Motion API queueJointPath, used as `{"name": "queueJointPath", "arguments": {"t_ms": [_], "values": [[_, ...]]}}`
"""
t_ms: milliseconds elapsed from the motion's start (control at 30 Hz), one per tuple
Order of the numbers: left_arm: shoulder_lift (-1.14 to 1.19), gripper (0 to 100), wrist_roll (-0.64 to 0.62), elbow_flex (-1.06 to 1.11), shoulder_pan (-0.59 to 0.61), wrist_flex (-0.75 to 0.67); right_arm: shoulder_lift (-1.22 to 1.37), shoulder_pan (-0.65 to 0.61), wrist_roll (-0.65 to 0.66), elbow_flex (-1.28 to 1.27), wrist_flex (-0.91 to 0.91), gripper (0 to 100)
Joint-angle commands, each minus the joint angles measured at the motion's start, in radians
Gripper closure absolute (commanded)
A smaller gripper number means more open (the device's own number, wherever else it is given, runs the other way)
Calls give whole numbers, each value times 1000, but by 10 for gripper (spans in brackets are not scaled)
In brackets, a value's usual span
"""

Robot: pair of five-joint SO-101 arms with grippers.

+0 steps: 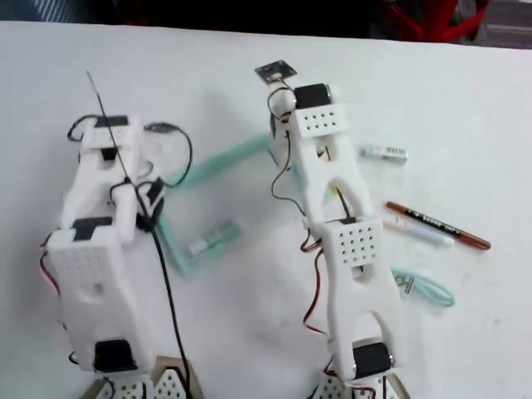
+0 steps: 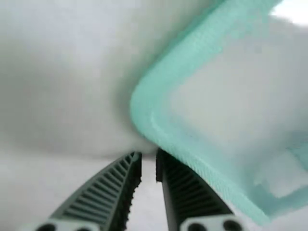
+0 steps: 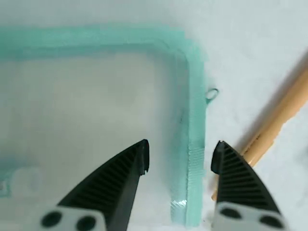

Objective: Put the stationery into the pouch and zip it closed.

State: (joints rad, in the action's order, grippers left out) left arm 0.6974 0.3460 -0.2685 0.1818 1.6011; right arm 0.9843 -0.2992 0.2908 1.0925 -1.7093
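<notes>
Pouch [image 1: 223, 158], clear w/ teal edging, lies flat on the white desk [image 1: 465, 100] mid-frame in the high view, betw. the two arms. A small white item [image 1: 213, 238] sits within its outline near the lower-left corner. L jaws: almost shut, just a thin slit, nothing seen in it, tips right at the pouch's rounded corner. R jaws: wide apart, straddling the pouch's teal side edge w/o gripping it. Right of centre in the high view: brown pen [image 1: 438, 226], pale pen [image 1: 420, 233] alongside it, small white stick [image 1: 382, 152] above, teal cord loop [image 1: 426, 288] below.
</notes>
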Motion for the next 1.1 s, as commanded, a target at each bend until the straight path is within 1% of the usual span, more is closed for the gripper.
{"name": "queueJointPath", "arguments": {"t_ms": [0,233,367,433,633,800,933,1067], "values": [[53,919,-49,-189,-22,2,-64,-4,12,2,-4,786],[111,919,-46,-221,-5,25,-65,58,6,-20,-10,782],[111,919,-46,-233,-5,34,-119,50,5,-147,-13,686],[113,919,-46,-247,-4,41,-168,50,-9,-233,-13,666],[113,920,-46,-247,-16,43,-283,45,-31,-454,-10,667],[111,920,-52,-245,-19,43,-334,12,-31,-575,-10,739],[114,920,-52,-241,-22,55,-361,16,-31,-649,-7,715],[116,920,-52,-241,-38,57,-357,10,-21,-684,13,711]]}}
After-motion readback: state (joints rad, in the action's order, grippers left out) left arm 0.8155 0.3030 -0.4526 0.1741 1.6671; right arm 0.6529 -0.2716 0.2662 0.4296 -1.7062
